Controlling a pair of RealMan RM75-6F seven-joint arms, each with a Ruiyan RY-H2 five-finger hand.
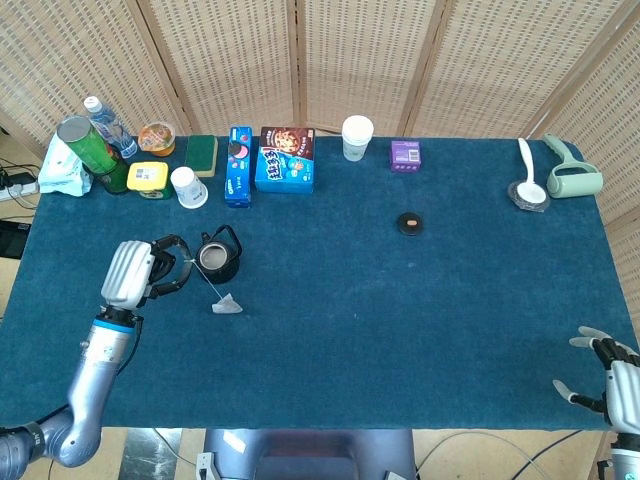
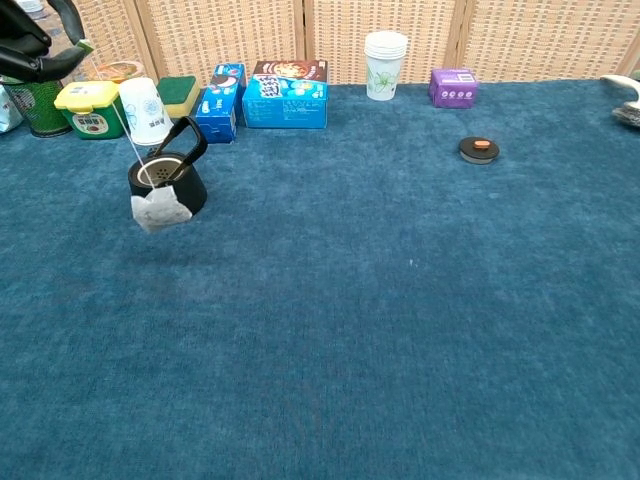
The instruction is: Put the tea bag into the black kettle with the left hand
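Note:
The black kettle (image 1: 218,262) (image 2: 167,183) stands open-topped on the blue cloth at the left, its handle tilted up. My left hand (image 1: 140,274) (image 2: 40,55) is just left of the kettle and raised, pinching the tag end of the tea bag's string. The white tea bag (image 1: 226,305) (image 2: 159,211) hangs on that string in front of the kettle's near side, outside it. My right hand (image 1: 606,375) is at the table's near right corner, fingers apart and holding nothing.
Along the back edge stand a green can (image 1: 88,150), a yellow tub (image 1: 148,178), white cups (image 1: 187,186) (image 1: 357,137), a green sponge (image 1: 202,153), blue snack boxes (image 1: 285,159) and a purple box (image 1: 405,155). A small black lid (image 1: 410,222) lies mid-table; scrubbing brush and roller (image 1: 572,176) far right.

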